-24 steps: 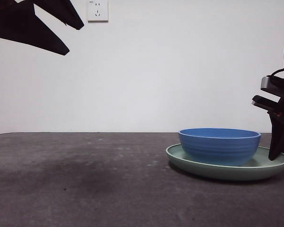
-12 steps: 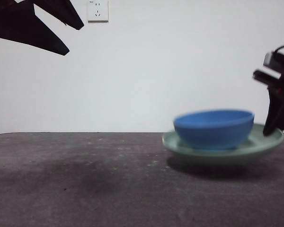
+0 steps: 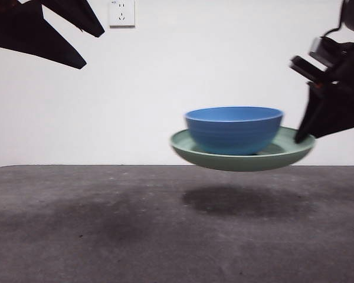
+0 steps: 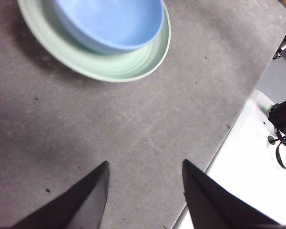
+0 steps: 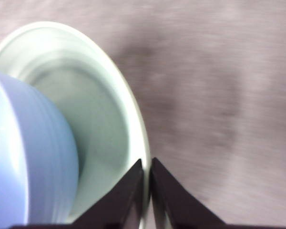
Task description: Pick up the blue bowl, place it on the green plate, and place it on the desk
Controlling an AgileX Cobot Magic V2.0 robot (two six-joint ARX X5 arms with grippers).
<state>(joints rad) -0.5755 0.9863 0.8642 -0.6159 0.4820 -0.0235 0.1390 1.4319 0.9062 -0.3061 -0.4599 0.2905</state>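
Note:
The blue bowl sits inside the green plate, and both hang in the air above the desk, casting a shadow on it. My right gripper is shut on the green plate's right rim, its jaws pinching the edge. The right wrist view shows the blue bowl close beside the jaws. My left gripper is open with nothing between its fingers, held high at the upper left of the front view. From it I look down on the green plate and the blue bowl.
A white wall with a socket stands behind the desk. The desk's edge and a white surface with black cables show in the left wrist view.
The green plate with the blue bowl on it has risen off the desk and shifted left, carried by my right gripper. My left arm has not moved.

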